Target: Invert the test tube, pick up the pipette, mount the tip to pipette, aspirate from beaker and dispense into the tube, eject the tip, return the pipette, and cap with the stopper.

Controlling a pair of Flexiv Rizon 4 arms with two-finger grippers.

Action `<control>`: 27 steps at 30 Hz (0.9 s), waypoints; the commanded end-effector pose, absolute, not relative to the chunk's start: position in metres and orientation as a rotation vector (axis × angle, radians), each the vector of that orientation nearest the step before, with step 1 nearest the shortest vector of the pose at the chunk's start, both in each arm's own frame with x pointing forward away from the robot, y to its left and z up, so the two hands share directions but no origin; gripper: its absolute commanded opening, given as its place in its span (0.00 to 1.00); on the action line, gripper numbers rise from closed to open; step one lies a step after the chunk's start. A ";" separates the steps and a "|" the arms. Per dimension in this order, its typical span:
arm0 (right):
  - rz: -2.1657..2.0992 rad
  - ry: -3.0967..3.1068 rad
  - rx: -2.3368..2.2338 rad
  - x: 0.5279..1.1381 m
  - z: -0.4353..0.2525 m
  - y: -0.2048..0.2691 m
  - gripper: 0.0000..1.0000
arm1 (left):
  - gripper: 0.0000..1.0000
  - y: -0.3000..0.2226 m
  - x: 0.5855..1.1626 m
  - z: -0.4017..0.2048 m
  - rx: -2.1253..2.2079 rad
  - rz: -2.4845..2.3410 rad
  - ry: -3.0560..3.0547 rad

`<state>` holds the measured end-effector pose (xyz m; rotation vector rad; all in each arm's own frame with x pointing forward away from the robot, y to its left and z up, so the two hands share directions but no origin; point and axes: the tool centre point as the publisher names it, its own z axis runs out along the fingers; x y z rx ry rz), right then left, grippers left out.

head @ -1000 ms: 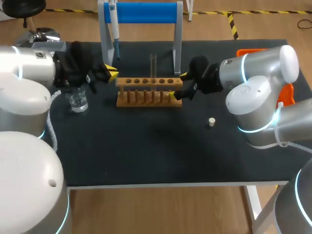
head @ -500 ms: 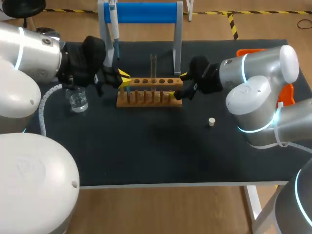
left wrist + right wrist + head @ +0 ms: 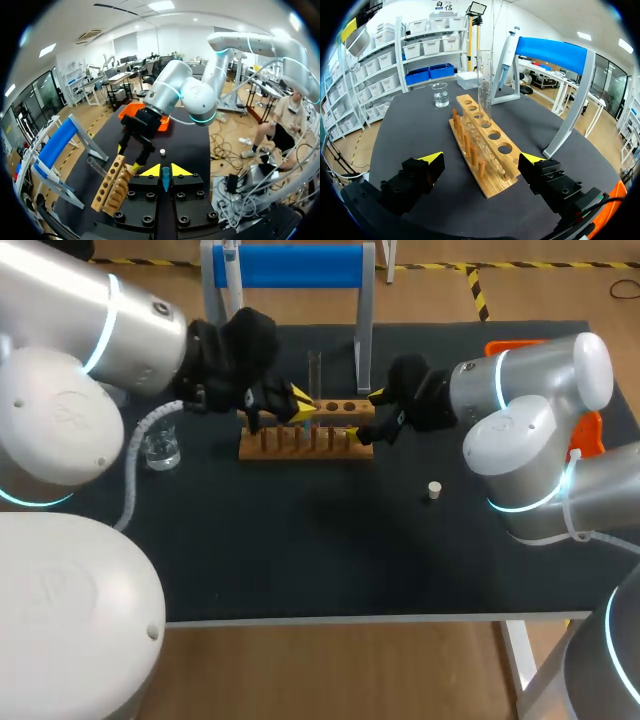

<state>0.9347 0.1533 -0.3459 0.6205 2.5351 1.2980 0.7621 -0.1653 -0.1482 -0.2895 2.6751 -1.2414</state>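
One step seemed due, mounting the tip to the pipette; left gripper (image 3: 162, 170) pinched a blue tip (image 3: 162, 180), right gripper (image 3: 368, 415) gaped, so it should grasp.

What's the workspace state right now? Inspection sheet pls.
Surface: black table, no spills seen.
Job's things: test tube upright in the wooden rack; beaker with clear liquid, by the left arm; stopper loose on the table; pipette hanging on the blue stand.
Clutter: orange tray behind the right arm.
Grippers: left gripper over the rack, shut on a small blue tip; right gripper open, fingers either side of the rack's end.
Cables: grey hose loops from the left arm, close to the beaker.
Surroundings: nothing seen reaching over the table.
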 end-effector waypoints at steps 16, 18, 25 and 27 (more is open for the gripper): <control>1.295 2.540 0.620 0.935 -0.345 0.153 1.00 | 0.00 -0.230 0.778 -0.149 -0.267 -1.166 2.694; 1.295 2.540 0.620 0.935 -0.345 0.153 1.00 | 0.00 -0.233 0.779 -0.148 -0.269 -1.169 2.692; 1.295 2.540 0.620 0.935 -0.345 0.153 1.00 | 0.00 -0.237 0.780 -0.144 -0.291 -1.184 2.672; 1.295 2.540 0.620 0.935 -0.345 0.153 1.00 | 0.00 -0.236 0.780 -0.142 -0.301 -1.183 2.659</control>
